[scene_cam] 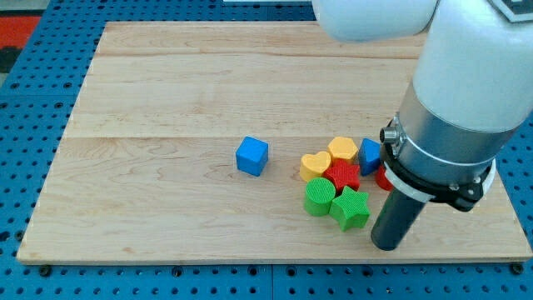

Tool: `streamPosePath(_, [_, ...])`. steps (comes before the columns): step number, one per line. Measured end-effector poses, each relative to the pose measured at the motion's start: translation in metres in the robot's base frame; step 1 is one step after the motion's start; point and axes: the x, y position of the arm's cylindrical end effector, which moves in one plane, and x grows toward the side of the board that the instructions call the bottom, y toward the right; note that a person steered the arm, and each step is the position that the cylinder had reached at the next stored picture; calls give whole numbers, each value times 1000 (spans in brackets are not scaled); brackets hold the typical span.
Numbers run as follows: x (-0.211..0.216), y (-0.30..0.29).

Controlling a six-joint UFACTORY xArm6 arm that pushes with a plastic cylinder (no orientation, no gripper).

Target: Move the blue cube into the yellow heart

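Nothing looks done yet: the blue cube [251, 156] sits alone on the worktop [166, 83], apart from the yellow heart [315, 165] to the view's left, my tip [388, 245], no claw, beyond the heart's other side.

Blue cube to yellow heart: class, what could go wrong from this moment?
1. My tip sits at the view's right of the cluster, far from the blue cube; crossing could scatter the green star and green cylinder.
2. The yellow heart touches the red star, so a hard push may shift both.
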Motion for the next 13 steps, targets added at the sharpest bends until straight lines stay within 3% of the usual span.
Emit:
streamPosePath(2, [-29, -78])
streamPosePath(4, [-29, -131])
streamPosePath(5, [-61, -175])
streamPosePath(7, [-116, -145])
streamPosePath(10, [-161, -192])
streamPosePath(13, [-162, -142])
